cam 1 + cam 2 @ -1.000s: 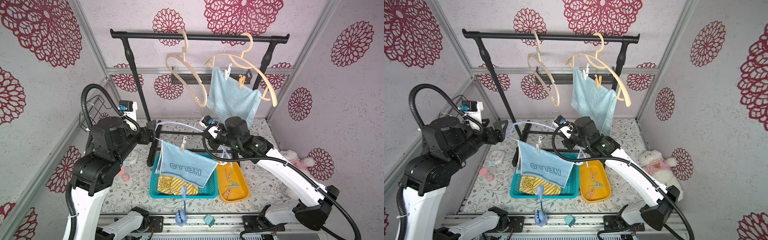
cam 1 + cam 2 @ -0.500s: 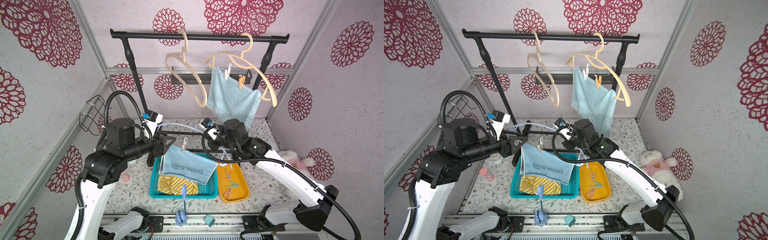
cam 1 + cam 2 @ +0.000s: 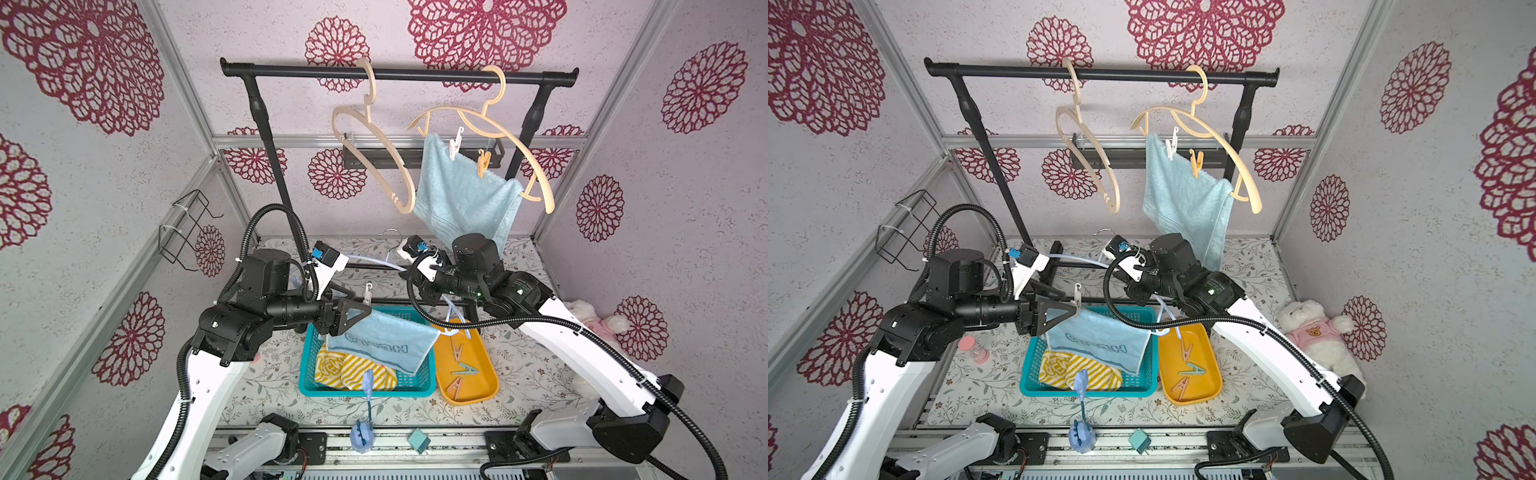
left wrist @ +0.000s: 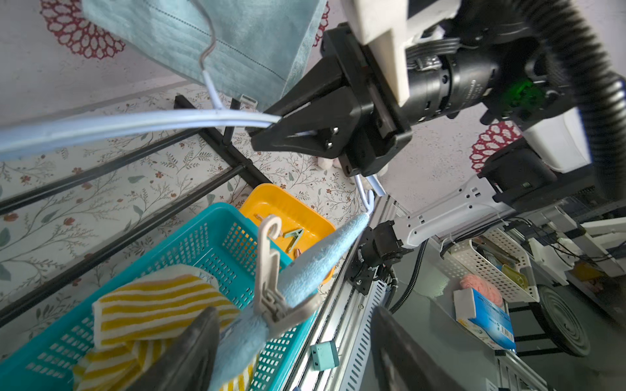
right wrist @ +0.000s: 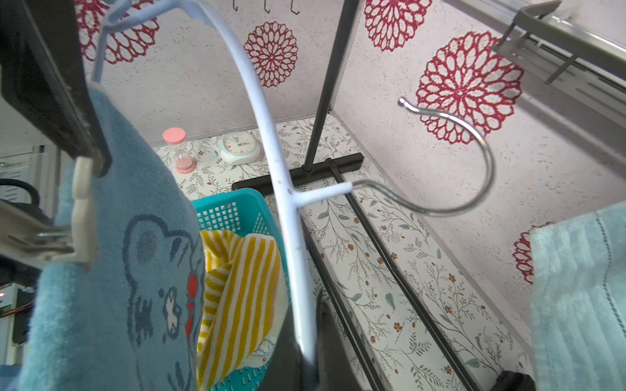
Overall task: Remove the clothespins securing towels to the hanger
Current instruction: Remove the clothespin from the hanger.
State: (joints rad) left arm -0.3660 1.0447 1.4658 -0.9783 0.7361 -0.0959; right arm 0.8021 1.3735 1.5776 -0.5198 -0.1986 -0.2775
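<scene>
Two jobs at once. Holds the pale blue hanger (image 5: 281, 189) above the bench (image 3: 523, 382) in the right claw (image 5: 306, 325), jaws clamped tight on its bar. Brackets the beige peg (image 4: 267, 267) with the left claw (image 4: 294, 309), jaws wide apart on either side of it; cannot tell whether the fingers (image 4: 196, 345) touch it. Pins the "HELLO" towel (image 3: 386, 345) to that hanger with this peg. Hangs the towel over the teal basket (image 3: 405, 390), above the striped yellow towel (image 3: 345, 368) lying inside. Shows three loose pegs (image 3: 467, 368) in the yellow tray (image 3: 488, 374) just beside the basket. Has the plain blue towel (image 3: 461, 199) draped on a tan hanger (image 3: 540, 176) at the black rail (image 3: 415, 75), well behind both arms, pinned there by a white peg (image 3: 455, 143) and an orange peg (image 3: 482, 162) side by side.
</scene>
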